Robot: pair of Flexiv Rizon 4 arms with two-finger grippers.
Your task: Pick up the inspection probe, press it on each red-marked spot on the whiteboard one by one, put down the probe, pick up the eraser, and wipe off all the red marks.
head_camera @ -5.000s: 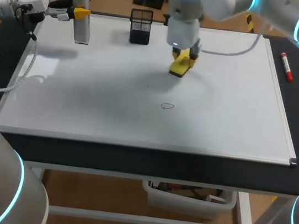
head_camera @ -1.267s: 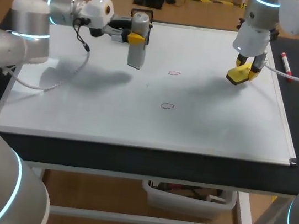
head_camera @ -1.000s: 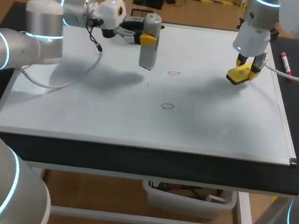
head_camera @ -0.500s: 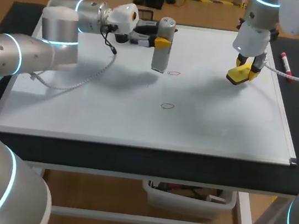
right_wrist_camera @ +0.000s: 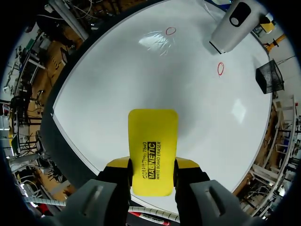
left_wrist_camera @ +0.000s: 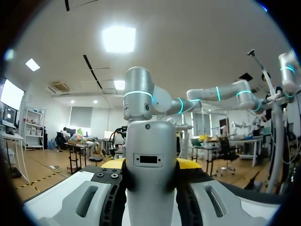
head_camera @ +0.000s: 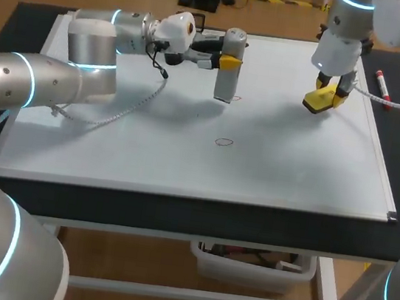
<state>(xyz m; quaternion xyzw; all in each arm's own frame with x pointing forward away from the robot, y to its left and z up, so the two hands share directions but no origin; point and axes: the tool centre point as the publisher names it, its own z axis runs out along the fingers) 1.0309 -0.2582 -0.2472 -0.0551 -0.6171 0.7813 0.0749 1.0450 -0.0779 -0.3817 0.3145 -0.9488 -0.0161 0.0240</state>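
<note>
Head view: my left gripper [head_camera: 226, 62] pinches the inspection probe [head_camera: 228, 79] upright, just beside the far red mark [head_camera: 235, 97]. Probing step, I judge: centre it, press down. My right gripper [head_camera: 329, 90] clamps the eraser [head_camera: 322, 100] at the right.

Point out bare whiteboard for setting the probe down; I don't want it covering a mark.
The broad near strip of the whiteboard, between the lower red mark and the front edge, is bare, as is the near right corner below the eraser. Crowded: the far middle, where the probe in the left gripper is by the upper red mark.
</note>
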